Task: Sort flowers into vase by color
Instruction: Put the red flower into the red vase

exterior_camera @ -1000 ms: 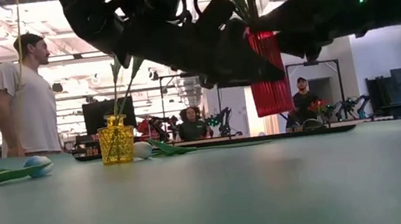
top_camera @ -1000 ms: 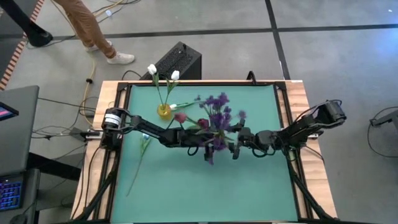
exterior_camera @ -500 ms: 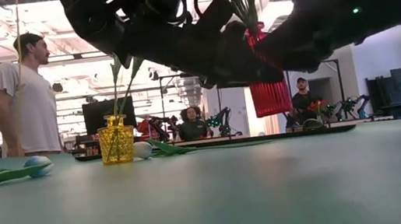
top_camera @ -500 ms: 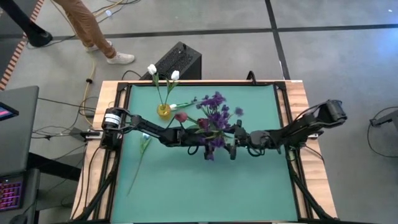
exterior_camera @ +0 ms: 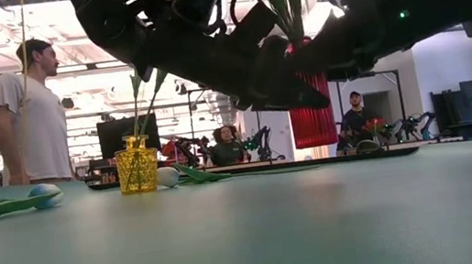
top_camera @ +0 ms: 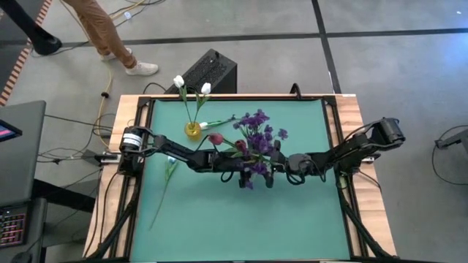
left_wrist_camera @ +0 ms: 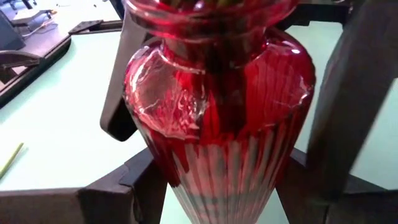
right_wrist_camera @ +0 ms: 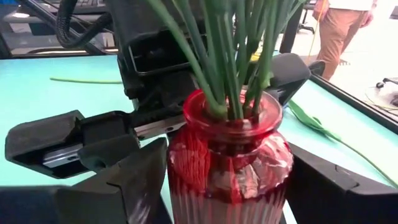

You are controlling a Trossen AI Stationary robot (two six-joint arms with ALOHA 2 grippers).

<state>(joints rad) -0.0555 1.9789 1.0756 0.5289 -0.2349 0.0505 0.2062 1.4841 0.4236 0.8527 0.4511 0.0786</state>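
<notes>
A red ribbed glass vase (left_wrist_camera: 217,124) holds several green stems (right_wrist_camera: 230,56), with a purple spray (top_camera: 256,131) and dark red tulips (top_camera: 214,138) at their tops. My left gripper (left_wrist_camera: 230,168), reaching in from the table's left, is shut on the vase and holds it in the air over the table's middle (exterior_camera: 313,117). My right gripper (right_wrist_camera: 227,180) comes from the table's right. It is open, with one finger on each side of the vase's body. A yellow vase (top_camera: 192,130) with two white tulips (top_camera: 179,81) stands on its base at the far left. My left gripper pinches the red vase's ribbed body (left_wrist_camera: 180,177), below its shoulder, between its two fingers. The fingers come nearly level from the table's left. The vase stands upright in the hold, its base clear of the table. My right gripper's fingers (right_wrist_camera: 140,177) stand close against the vase's sides; whether they touch it I cannot tell.
A white tulip (top_camera: 164,179) lies on the mat near the left edge. Another flower (top_camera: 216,122) lies beside the yellow vase. A black box (top_camera: 208,71) sits beyond the far edge. A person (exterior_camera: 25,115) stands beyond the table.
My right gripper has moved toward the table's left and tipped more downward, and its fingers now flank the red vase. The vase stays in the air where it was.
</notes>
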